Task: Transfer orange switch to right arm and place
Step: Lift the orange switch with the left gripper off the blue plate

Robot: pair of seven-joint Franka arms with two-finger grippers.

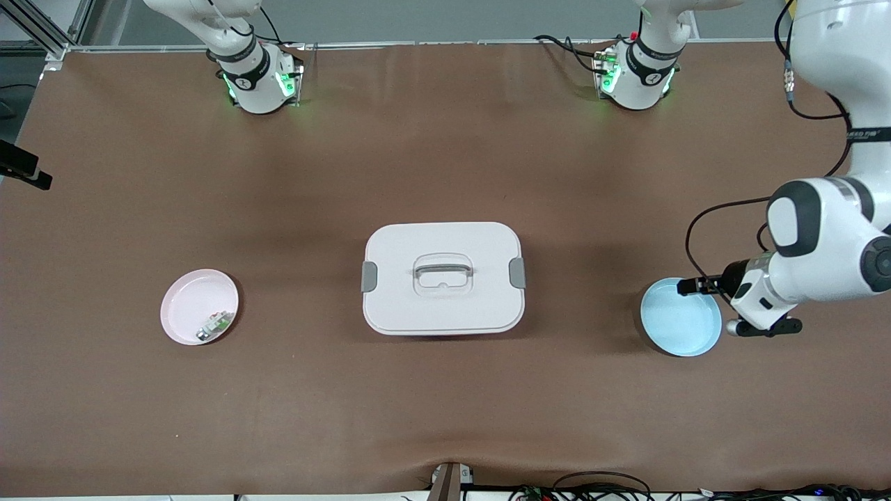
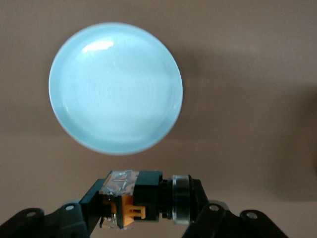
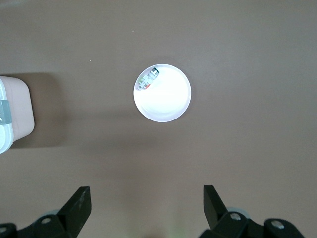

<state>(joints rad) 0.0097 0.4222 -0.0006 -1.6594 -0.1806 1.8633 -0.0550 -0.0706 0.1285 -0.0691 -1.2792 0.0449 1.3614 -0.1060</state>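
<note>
My left gripper is shut on the orange switch, a small part with a black body, an orange piece and a silver ring. It holds the switch on its side in the air over the edge of the light blue plate. In the left wrist view the plate lies empty below the left gripper. My right gripper is open and empty, high over the table near the pink plate. It is mostly out of the front view; only its tip and the right arm's base show there.
The pink plate toward the right arm's end holds a small green-and-white part. A white lidded box with a handle and grey clips stands mid-table between the two plates; its corner shows in the right wrist view.
</note>
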